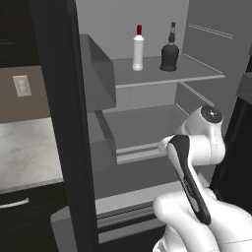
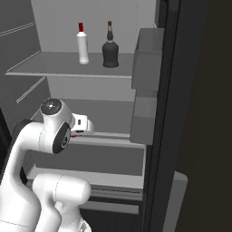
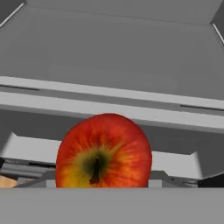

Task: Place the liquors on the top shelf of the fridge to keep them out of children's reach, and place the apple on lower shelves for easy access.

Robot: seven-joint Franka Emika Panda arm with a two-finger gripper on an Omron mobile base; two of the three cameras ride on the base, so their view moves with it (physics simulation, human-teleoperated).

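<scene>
A: Where's the apple (image 3: 104, 151)?

B: In the hand view it sits at 6 o'clock, close against the camera, its dark stem end turned straight toward the lens. It's round, so no long axis to speak of. A sliver of red also shows at the hand's tip in the right base view.

A: And the jaws?

B: The fingers show at both sides of the fruit. The apple sits right between them and looks held, but whether they press on it I cannot tell.

A: What lies beyond it?

B: A grey shelf (image 3: 131, 111) with a lighter raised front lip crosses at 12 o'clock of the apple, inside the fridge (image 1: 59, 123).

A: The bottles?

B: Both upright, necks up, on the top shelf (image 1: 197, 74). The white bottle (image 1: 138, 49) stands at 9 o'clock of the dark bottle (image 1: 169, 51), near but apart.

A: Anything in the way?

B: Grey door bins (image 2: 148, 59) stand on the open door at 3 o'clock in the right base view. The arm's hand (image 2: 81, 125) reaches in at the middle shelf's front edge.
</scene>
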